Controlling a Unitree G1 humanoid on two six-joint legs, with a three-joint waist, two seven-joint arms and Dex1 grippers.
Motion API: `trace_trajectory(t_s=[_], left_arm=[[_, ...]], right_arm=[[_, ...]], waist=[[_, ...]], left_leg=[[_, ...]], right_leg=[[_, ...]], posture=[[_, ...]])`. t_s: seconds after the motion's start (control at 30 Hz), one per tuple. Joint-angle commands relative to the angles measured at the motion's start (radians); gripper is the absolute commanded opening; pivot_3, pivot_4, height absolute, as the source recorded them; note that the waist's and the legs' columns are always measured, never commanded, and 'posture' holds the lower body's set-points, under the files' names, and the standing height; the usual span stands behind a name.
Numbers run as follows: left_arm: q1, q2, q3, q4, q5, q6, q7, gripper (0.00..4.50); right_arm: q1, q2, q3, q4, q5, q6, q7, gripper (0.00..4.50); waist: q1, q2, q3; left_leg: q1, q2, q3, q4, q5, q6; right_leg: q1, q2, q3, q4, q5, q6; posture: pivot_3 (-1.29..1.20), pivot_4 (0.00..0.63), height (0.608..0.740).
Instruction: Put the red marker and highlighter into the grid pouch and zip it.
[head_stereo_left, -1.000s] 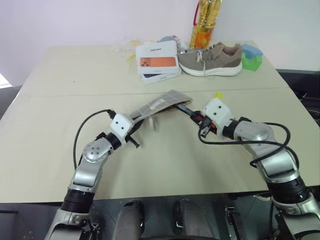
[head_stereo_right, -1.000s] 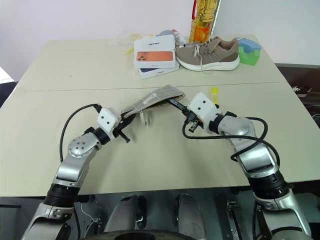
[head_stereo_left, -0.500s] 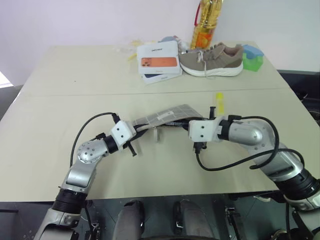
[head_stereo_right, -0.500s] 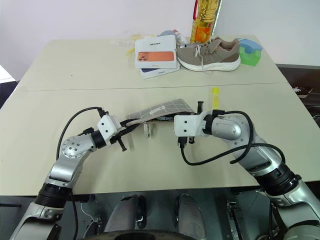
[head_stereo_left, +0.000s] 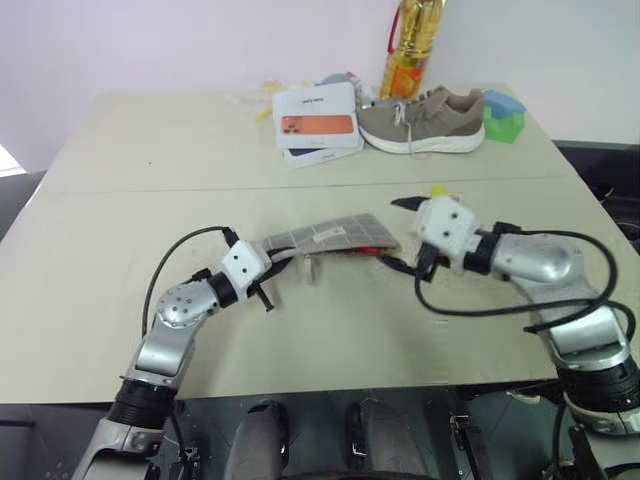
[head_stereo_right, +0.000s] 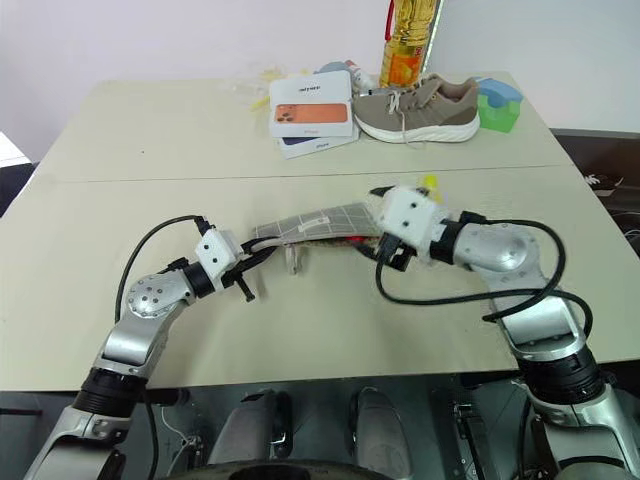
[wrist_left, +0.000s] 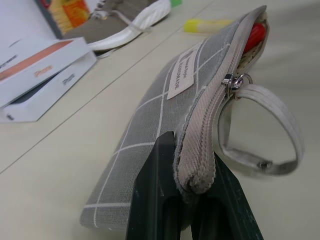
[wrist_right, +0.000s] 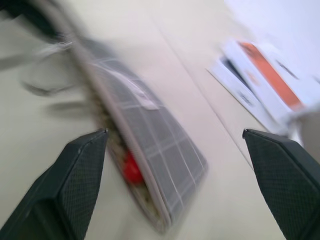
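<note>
1. Left gripper (wrist_left: 187, 200): fingers pinched tight on the closed corner of the grid pouch (head_stereo_left: 335, 236), gripping the zipper seam and holding that end just off the table (head_stereo_left: 120, 210).
2. Pouch runs lengthwise across the table from the left gripper toward the right one. Its mouth gapes at the far end, facing the right gripper (wrist_right: 175, 165).
3. Red marker (wrist_left: 255, 34): red cap end shows inside the open mouth, so it looks already in. How deep the barrel sits I cannot tell; the right wrist view is smeared.
4. Right gripper: fingers spread wide, holding nothing, poised just off the pouch's open end.
5. Highlighter (wrist_left: 207, 24): on the table beyond the pouch's open end, close behind the right gripper in the head views and partly hidden by it. Its long axis seems to run away from the robot, roughly crosswise to the pouch.
6. Judgement: the right arm is plainly the nearer one for the highlighter; the left is tied up anchoring the pouch.
7. Zipper pull (wrist_left: 231, 80) sits part-way along the seam; zipping not yet done.
</note>
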Motion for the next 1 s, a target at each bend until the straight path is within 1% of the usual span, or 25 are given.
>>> trace_trajectory(t_s=[0.03, 0.13, 0.2, 0.33, 0.4, 0.53, 0.57, 0.6, 0.63, 0.77, 0.8, 0.87, 0.97, 1.0], left_arm=[[-0.004, -0.019, 0.019, -0.003, 0.003, 0.025, 0.051, 0.00], [-0.008, -0.037, 0.016, -0.004, 0.007, 0.044, 0.080, 0.00], [-0.016, -0.058, 0.012, -0.002, 0.028, 0.057, 0.123, 0.00], [-0.036, -0.086, 0.012, 0.007, 0.066, 0.079, 0.193, 0.00], [-0.043, -0.093, 0.011, 0.008, 0.079, 0.084, 0.214, 0.00], [-0.047, -0.094, 0.007, 0.010, 0.089, 0.088, 0.227, 0.00], [-0.047, -0.094, 0.007, 0.011, 0.090, 0.088, 0.228, 0.00], [-0.046, -0.093, 0.008, 0.009, 0.090, 0.088, 0.230, 0.00], [-0.043, -0.092, 0.011, 0.006, 0.089, 0.090, 0.232, 0.00], [-0.041, -0.088, 0.016, 0.005, 0.082, 0.093, 0.235, 0.00], [-0.043, -0.088, 0.016, 0.006, 0.081, 0.093, 0.235, 0.00], [-0.048, -0.088, 0.018, 0.009, 0.078, 0.095, 0.235, 0.00], [-0.065, -0.089, 0.026, 0.022, 0.070, 0.098, 0.235, 0.00], [-0.075, -0.092, 0.032, 0.030, 0.062, 0.101, 0.236, 0.00]], right_arm=[[-0.031, 0.062, -0.077, 0.120, -0.018, 0.132, -0.160, 4.45], [-0.062, 0.134, -0.124, 0.226, -0.025, 0.239, -0.282, 4.45], [-0.101, 0.211, -0.155, 0.328, -0.026, 0.249, -0.382, 4.45], [-0.178, 0.277, -0.161, 0.506, -0.055, 0.196, -0.504, 4.45], [-0.231, 0.305, -0.189, 0.621, -0.050, 0.165, -0.566, 4.45], [-0.284, 0.335, -0.236, 0.761, -0.012, 0.112, -0.602, 4.45], [-0.289, 0.336, -0.238, 0.779, -0.010, 0.098, -0.607, 3.92], [-0.291, 0.342, -0.250, 0.784, 0.003, 0.097, -0.611, 3.61], [-0.290, 0.346, -0.257, 0.782, 0.015, 0.095, -0.612, 3.20], [-0.266, 0.346, -0.249, 0.717, 0.033, 0.084, -0.600, 0.99], [-0.260, 0.343, -0.242, 0.697, 0.033, 0.079, -0.592, 0.88], [-0.234, 0.322, -0.204, 0.630, 0.024, 0.065, -0.552, 0.91], [-0.163, 0.238, -0.104, 0.457, -0.002, 0.023, -0.425, 0.91], [-0.126, 0.185, -0.067, 0.372, -0.011, -0.015, -0.360, 0.91]], waist=[[0.000, 0.000, 0.000], [0.000, 0.000, 0.000], [-0.003, 0.000, 0.000], [-0.006, 0.001, 0.000], [-0.005, 0.001, 0.000], [-0.003, 0.001, 0.000], [-0.003, 0.001, 0.000], [-0.003, 0.001, 0.000], [-0.003, 0.001, 0.000], [-0.004, 0.001, 0.000], [-0.004, 0.001, 0.000], [-0.004, 0.001, 0.000], [-0.003, 0.001, 0.000], [-0.002, 0.001, 0.000]], left_leg=[[0.000, 0.000, 0.000, 0.000, 0.000, 0.000], [0.000, 0.000, 0.000, 0.000, 0.000, 0.000], [0.000, 0.000, 0.000, 0.000, 0.000, 0.000], [0.000, 0.000, 0.001, 0.000, 0.000, 0.000], [0.000, 0.000, 0.001, 0.000, 0.000, 0.000], [0.000, 0.000, 0.001, 0.000, 0.000, 0.000], [-0.001, 0.000, 0.001, 0.000, 0.000, 0.000], [-0.001, 0.000, 0.001, 0.000, 0.000, 0.000], [-0.001, 0.000, 0.001, 0.000, 0.000, 0.000], [-0.001, 0.000, 0.001, 0.000, 0.000, 0.000], [-0.001, 0.000, 0.001, 0.000, 0.000, 0.000], [-0.001, 0.000, 0.001, 0.000, 0.000, 0.000], [-0.001, 0.000, 0.001, 0.000, 0.000, 0.000], [-0.001, 0.000, 0.000, 0.000, 0.000, 0.000]], right_leg=[[0.000, 0.000, 0.000, 0.000, 0.000, 0.000], [0.000, 0.000, 0.000, 0.000, 0.000, 0.000], [0.000, 0.000, 0.000, 0.001, 0.000, 0.000], [0.000, 0.000, 0.000, 0.001, 0.000, 0.000], [-0.001, 0.000, 0.000, 0.001, 0.000, 0.000], [-0.001, 0.000, 0.000, 0.001, 0.000, 0.000], [-0.001, 0.000, 0.000, 0.001, 0.000, 0.000], [-0.001, 0.000, 0.000, 0.001, 0.000, 0.000], [-0.001, 0.000, 0.000, 0.001, 0.000, 0.000], [-0.001, 0.000, 0.000, 0.001, 0.000, 0.000], [-0.001, 0.000, 0.000, 0.001, 0.000, 0.000], [-0.001, 0.000, 0.000, 0.001, 0.000, 0.000], [-0.001, 0.000, 0.000, 0.001, 0.000, 0.000], [-0.001, 0.000, 0.000, 0.001, 0.000, 0.000]], posture=[[0.00, 0.150, 0.724], [0.00, 0.150, 0.724], [0.00, 0.150, 0.724], [0.00, 0.150, 0.724], [0.00, 0.150, 0.724], [0.00, 0.150, 0.724], [0.00, 0.150, 0.724], [0.00, 0.150, 0.724], [0.00, 0.150, 0.724], [0.00, 0.150, 0.724], [0.00, 0.150, 0.724], [0.00, 0.150, 0.724], [0.00, 0.150, 0.724], [0.00, 0.150, 0.724]])
